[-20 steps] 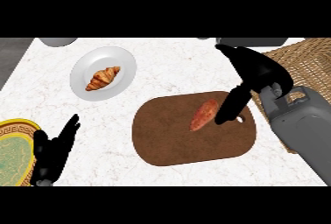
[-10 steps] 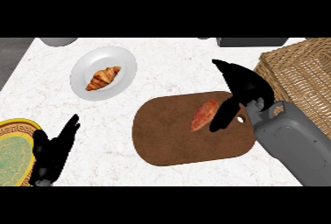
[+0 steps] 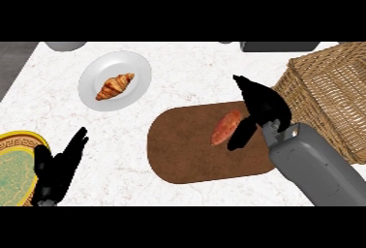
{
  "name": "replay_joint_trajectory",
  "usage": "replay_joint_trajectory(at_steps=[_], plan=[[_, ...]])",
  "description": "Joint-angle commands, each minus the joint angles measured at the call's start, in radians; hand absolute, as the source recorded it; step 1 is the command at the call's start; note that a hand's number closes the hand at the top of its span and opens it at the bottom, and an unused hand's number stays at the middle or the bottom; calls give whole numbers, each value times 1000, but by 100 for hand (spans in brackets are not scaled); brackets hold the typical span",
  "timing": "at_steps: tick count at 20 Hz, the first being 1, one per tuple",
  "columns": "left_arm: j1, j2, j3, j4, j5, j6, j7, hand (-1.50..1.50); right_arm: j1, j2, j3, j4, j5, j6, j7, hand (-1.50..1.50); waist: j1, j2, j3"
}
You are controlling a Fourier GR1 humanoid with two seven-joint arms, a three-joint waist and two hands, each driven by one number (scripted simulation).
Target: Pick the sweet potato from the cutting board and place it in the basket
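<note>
Presently: orange oblong sweet potato on brown rounded cutting board, ungrasped; right hand alongside, fingers spread; woven wicker basket unfilled (transfer outstanding).

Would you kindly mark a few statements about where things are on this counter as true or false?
1. The sweet potato lies on the cutting board. True.
2. The croissant sits in the basket. False: it lies on the white plate, away from the basket.
3. The right hand is close beside the sweet potato, on its basket side. True.
4. The left hand lies on the cutting board. False: it is at the view's lower left, off the board, next to the gold-rimmed plate.
5. The basket stands to the left of the cutting board. False: it stands to the board's right.
</note>
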Motion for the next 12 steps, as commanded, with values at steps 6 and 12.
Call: replay_joint_trajectory(at_steps=[6,12], plan=[[28,-49,-26,81,-37,9,40,0,20,108,15,70,99,-37,11,-150,1,9,-13],[59,-42,-8,87,-42,-22,1,0,33,105,-9,105,86,41,30,-150,-2,8,-13]])
